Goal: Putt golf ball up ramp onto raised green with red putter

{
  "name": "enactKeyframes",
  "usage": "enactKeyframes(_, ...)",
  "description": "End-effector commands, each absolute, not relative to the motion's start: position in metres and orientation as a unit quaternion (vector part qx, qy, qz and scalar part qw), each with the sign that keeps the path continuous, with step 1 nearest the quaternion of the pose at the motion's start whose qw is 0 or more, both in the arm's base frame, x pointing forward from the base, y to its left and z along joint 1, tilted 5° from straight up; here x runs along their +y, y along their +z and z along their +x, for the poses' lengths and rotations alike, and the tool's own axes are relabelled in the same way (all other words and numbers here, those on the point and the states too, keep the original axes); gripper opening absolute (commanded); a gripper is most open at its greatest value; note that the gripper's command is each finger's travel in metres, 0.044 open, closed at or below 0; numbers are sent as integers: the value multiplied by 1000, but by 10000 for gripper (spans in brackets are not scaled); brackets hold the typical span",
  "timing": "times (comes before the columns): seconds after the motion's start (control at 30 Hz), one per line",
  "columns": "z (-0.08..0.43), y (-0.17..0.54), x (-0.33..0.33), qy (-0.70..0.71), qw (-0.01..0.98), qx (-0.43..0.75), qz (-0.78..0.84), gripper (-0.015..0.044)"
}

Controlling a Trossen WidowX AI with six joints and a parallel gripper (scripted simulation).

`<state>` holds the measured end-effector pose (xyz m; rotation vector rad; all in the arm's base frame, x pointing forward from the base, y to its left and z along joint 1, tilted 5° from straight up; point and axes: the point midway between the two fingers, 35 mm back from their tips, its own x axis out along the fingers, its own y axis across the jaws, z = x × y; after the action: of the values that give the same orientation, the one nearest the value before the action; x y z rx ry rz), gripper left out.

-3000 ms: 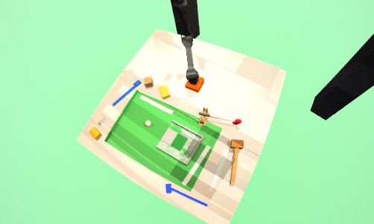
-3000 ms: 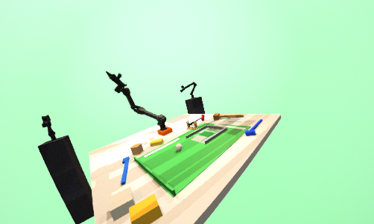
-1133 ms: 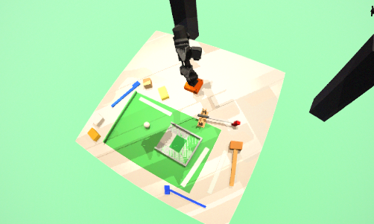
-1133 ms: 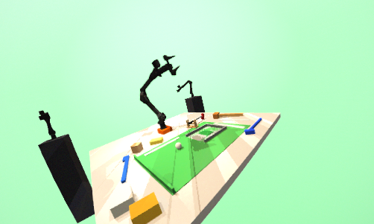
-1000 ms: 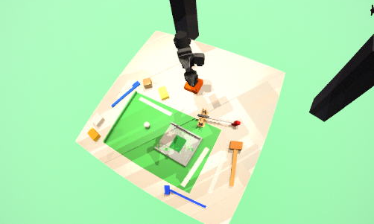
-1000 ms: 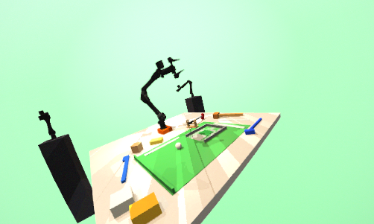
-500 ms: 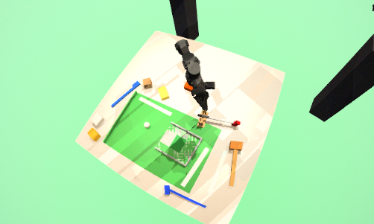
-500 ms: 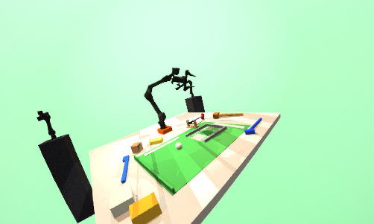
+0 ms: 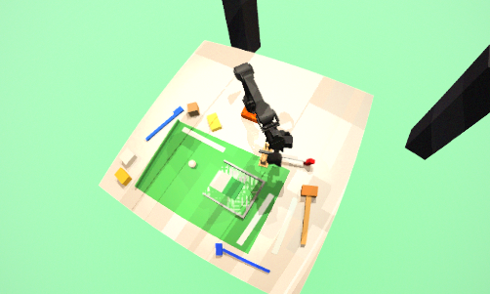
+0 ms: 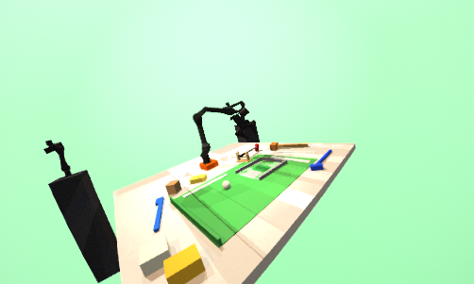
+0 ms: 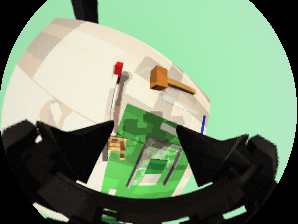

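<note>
The red head of the putter lies at the far end of its pale shaft. The putter's dark grip end rests on a small wooden stand beside the green mat. The white golf ball lies on the mat. A grey-railed enclosure stands on the mat, with a pale patch and a darker green patch inside. My gripper is open and empty, raised above the table near the stand and shaft. In the top view the arm partly hides the putter.
An orange mallet lies beyond the mat. Blue clubs lie on opposite sides of it. A brown cube, a yellow block and white and orange-yellow blocks sit around the mat.
</note>
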<state>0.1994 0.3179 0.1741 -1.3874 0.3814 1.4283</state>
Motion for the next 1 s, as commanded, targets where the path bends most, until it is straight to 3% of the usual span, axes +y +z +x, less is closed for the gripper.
enactKeyframes(0.0,172,108,301,620,475,287,-554,440)
enactKeyframes(0.97,161,53,292,622,457,327,-546,440)
